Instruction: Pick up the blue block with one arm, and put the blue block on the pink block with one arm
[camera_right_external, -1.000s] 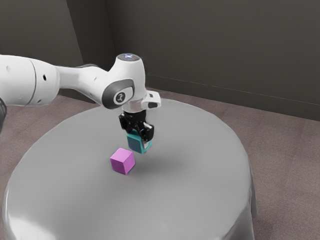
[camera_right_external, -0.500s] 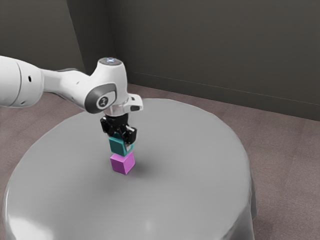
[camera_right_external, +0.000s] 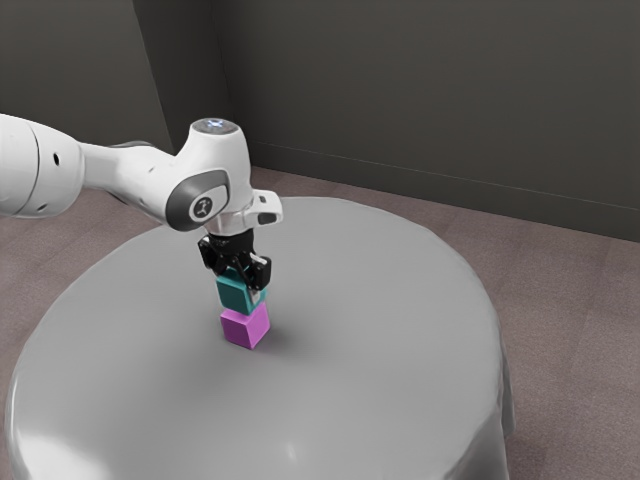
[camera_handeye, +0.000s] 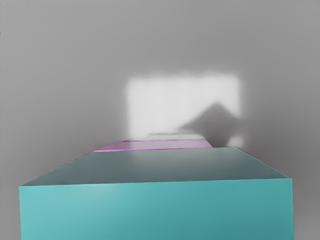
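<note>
Setting: a round grey table (camera_right_external: 380, 330) on a brownish floor (camera_right_external: 570, 290), with a dark wall (camera_right_external: 430, 90) on the far side.

Arm: a white arm (camera_right_external: 120, 175) comes in from the exterior view's left and bends down over the left-middle part of the table.

Gripper: the black gripper (camera_right_external: 238, 278) points straight down. Its two fingers (camera_right_external: 257, 268) are pressed against opposite sides of the blue block, pinching its upper part.

Blue block: the blue block (camera_right_external: 235, 294), teal in shade, is held just above the pink block. In the exterior view a strip of the pink block's top face is visible below the blue block. Its edges look turned a little against those of the block below.

Pink block: the pink block (camera_right_external: 245, 326) rests on the table, straight under the gripper and well away from the table's rim.

Wrist view: the blue block (camera_handeye: 155, 200) is large and close under the hand. A thin strip of the pink block (camera_handeye: 155, 145) peeks out just past the blue block's top face. Beyond them lies the table (camera_handeye: 60, 75), with a bright rectangular patch of light (camera_handeye: 165, 100) and a dark angular shadow (camera_handeye: 212, 122) crossing that patch.
</note>
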